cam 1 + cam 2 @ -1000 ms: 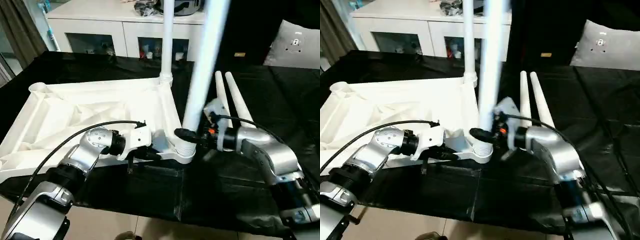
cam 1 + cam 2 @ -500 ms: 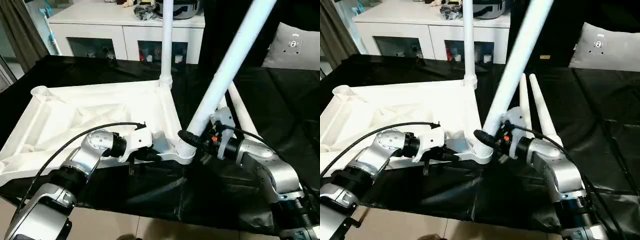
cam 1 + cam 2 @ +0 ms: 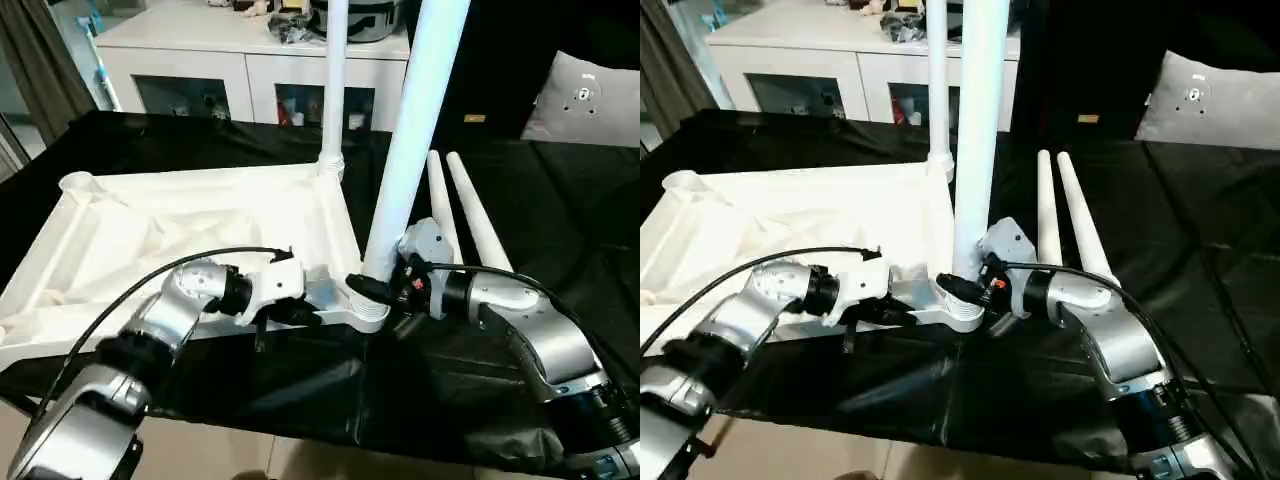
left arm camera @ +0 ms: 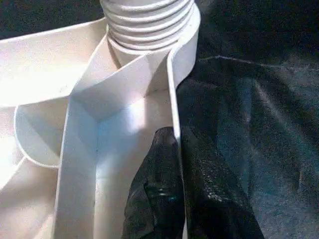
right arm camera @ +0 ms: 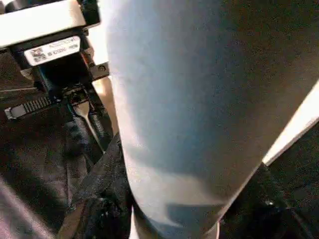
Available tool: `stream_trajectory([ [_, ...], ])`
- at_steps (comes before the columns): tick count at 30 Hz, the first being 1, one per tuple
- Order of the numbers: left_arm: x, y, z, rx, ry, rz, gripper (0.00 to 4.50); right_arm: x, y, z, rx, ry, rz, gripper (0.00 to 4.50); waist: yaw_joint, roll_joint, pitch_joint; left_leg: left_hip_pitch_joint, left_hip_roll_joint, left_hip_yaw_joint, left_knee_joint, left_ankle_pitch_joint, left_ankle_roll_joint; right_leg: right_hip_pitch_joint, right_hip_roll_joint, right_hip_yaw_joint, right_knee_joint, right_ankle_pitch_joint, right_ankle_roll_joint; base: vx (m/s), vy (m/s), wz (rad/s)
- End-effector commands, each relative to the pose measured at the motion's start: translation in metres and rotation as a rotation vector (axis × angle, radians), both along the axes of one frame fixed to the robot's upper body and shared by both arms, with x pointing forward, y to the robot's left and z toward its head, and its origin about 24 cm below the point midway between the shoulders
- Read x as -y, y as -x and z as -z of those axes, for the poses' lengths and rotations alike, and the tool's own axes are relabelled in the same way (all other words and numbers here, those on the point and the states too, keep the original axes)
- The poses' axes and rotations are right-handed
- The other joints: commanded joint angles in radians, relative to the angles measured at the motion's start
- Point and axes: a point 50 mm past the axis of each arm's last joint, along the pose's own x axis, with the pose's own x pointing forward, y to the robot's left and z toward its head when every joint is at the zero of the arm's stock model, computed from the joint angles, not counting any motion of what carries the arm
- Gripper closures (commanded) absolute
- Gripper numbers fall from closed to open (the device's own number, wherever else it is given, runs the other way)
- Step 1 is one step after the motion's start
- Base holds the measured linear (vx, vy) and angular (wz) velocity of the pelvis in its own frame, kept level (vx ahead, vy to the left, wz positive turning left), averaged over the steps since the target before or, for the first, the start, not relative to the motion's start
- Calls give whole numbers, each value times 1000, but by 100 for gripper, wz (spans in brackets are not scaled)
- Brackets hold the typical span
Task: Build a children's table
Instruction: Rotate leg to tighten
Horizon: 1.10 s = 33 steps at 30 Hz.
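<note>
leg (image 3: 405, 160) clasped in right pincer (image 3: 372, 290)

Obstacles: two upright legs, one in the far corner socket (image 3: 331, 162), one (image 3: 405, 160) at the near corner, right gripper (image 3: 372, 290) clamped on its base. Left gripper (image 3: 312, 312) pinches the tabletop rim (image 4: 175, 99) beside it. Two loose legs (image 3: 462, 215) lie right. Free room: black worktop (image 3: 590, 220) far right; open ribbed underside (image 3: 150, 230) left.

Head stereo downward; wrist close-ups.
</note>
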Motion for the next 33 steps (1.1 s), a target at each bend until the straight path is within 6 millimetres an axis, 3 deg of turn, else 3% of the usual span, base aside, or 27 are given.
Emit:
stream_trajectory([
  [1,1,-11,-22,89,-13,37,450,12,21,59,-283,124,34,262,-15,2,-21,24,55,-30,-93,-434,-33,8,-86,51,-106,-469,-150,0,0,0],
  [3,-2,-14,-24,98,-27,34,450,10,20,58,-282,118,33,262,-16,0,-20,27,55,-32,-94,-446,-35,6,-88,51,-111,-498,-139,0,0,0],
  [9,-15,-20,-28,107,-59,1,450,1,16,56,-273,103,32,262,-26,-2,-19,22,60,-37,-105,-458,-46,10,-90,50,-108,-444,-158,0,0,0],
  [15,-27,-6,-21,50,-7,-92,450,-4,7,56,-238,103,143,262,-41,-5,-22,16,65,-36,-110,-435,-52,13,-93,52,-100,-405,-189,0,0,0],
  [18,-21,10,-16,14,72,-245,450,-8,5,56,-220,88,238,262,-51,-1,-21,16,66,-35,-111,-437,-57,11,-92,52,-98,-411,-195,0,0,0],
  [19,-17,19,-14,1,85,-281,450,-9,3,56,-213,82,280,262,-55,-11,-25,12,64,-34,-110,-419,-48,16,-89,51,-98,-412,-193,0,0,0],
  [21,-11,29,-13,-10,93,-305,450,-11,1,56,-208,76,322,262,-61,1,-22,7,64,-36,-113,-406,-49,15,-88,50,-97,-414,-191,0,0,0],
  [22,-2,37,-13,-13,97,-309,450,-11,-2,56,-194,77,354,262,-67,-2,-22,11,61,-34,-111,-425,-50,11,-85,51,-103,-435,-183,0,0,0],
  [25,18,47,-17,-2,99,-341,450,-14,-8,53,-158,56,395,262,-75,7,-24,18,60,-32,-107,-455,-55,8,-82,52,-111,-448,-181,0,0,0],
  [26,18,47,-17,-2,99,-341,450,-14,-8,53,-158,56,395,262,-76,7,-23,19,60,-33,-107,-460,-55,7,-82,52,-112,-457,-179,0,0,0],
  [27,24,47,-18,16,85,-359,450,-15,-9,52,-156,46,400,262,-71,14,-24,24,54,-33,-102,-470,-51,3,-80,51,-118,-499,-163,0,0,0],
  [29,32,48,-21,22,88,-368,450,-17,-9,51,-160,35,402,262,-65,13,-24,26,53,-35,-101,-481,-47,1,-81,48,-127,-554,-134,0,0,0],
  [31,39,49,-24,14,115,-372,450,-19,-8,51,-167,25,397,262,-63,10,-25,21,51,-37,-101,-475,-43,2,-82,47,-128,-584,-115,0,0,0],
  [33,39,49,-25,19,112,-372,450,-21,-8,51,-170,17,386,262,-59,14,-27,17,51,-39,-103,-461,-41,4,-81,47,-127,-566,-112,0,0,0],
])
